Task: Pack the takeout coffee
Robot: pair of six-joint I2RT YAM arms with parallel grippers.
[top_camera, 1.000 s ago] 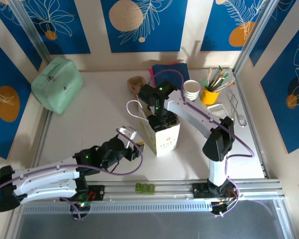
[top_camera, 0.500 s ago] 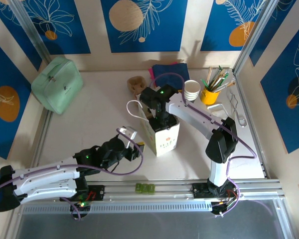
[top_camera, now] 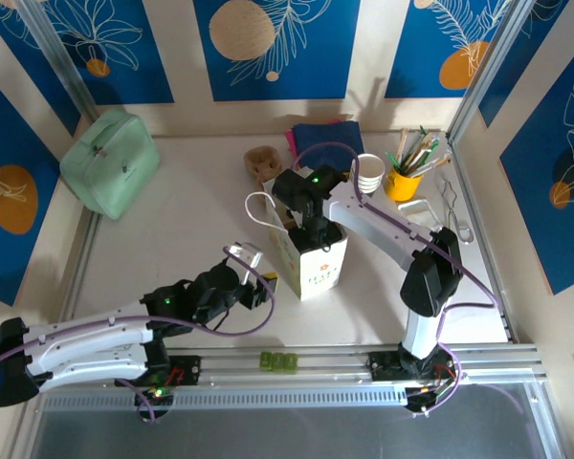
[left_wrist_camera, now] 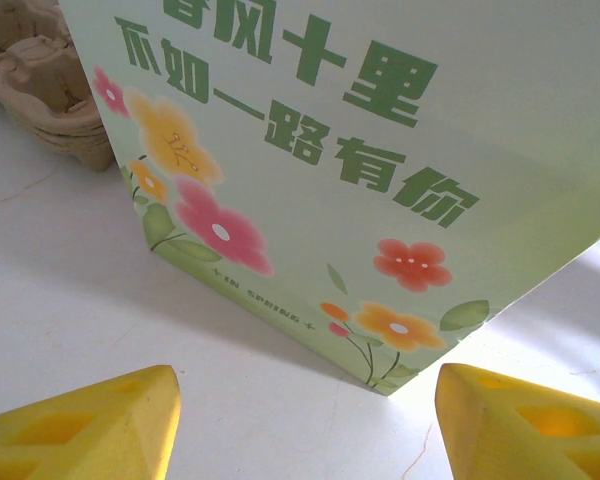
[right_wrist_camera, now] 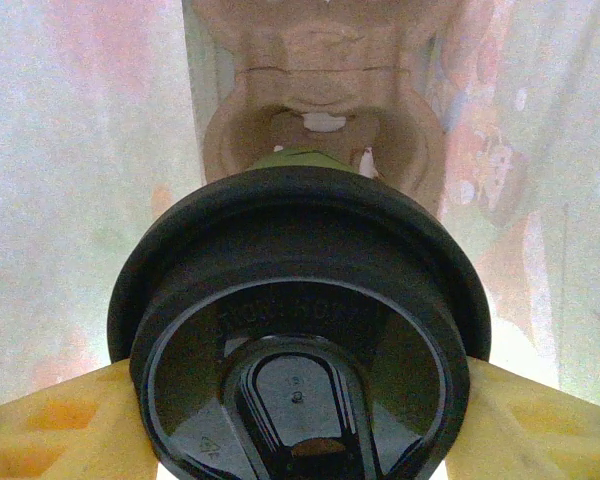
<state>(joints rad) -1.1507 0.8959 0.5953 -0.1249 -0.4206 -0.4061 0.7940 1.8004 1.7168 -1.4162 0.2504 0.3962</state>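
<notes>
Right hand [right_wrist_camera: 300,435] is down inside the paper bag [top_camera: 318,270], its fingers clamped on either side of the takeout coffee [right_wrist_camera: 300,300]. The view is from straight above, so the black lid hides the cup body. The cup is upright with the lid on top. My guess is that this keeps it from spilling and lets the base drop into the brown carrier insert [right_wrist_camera: 320,90] lying at the bag's bottom, directly beneath. The cup is not yet seated, and the gap left to the insert cannot be read.

Left hand [left_wrist_camera: 305,430] is held well above the worktop [left_wrist_camera: 80,330], fingers spread with nothing between them. It is aimed at the bag's near bottom corner, just short of it and not touching. It is probably placed there to steady the bag if it shifts.

Around:
- Bag walls are close on both sides of the cup, which is the main squeeze.
- White handle loop [top_camera: 256,206] flops out at the bag's left.
- Loose cardboard carriers [top_camera: 261,161] sit behind the bag.
- Stack of white ribbed cups [top_camera: 368,172] stands just beside the right forearm, with a yellow pot of brushes [top_camera: 402,182] next to it.
- Green pouch [top_camera: 110,163] lies far left, well apart.
</notes>
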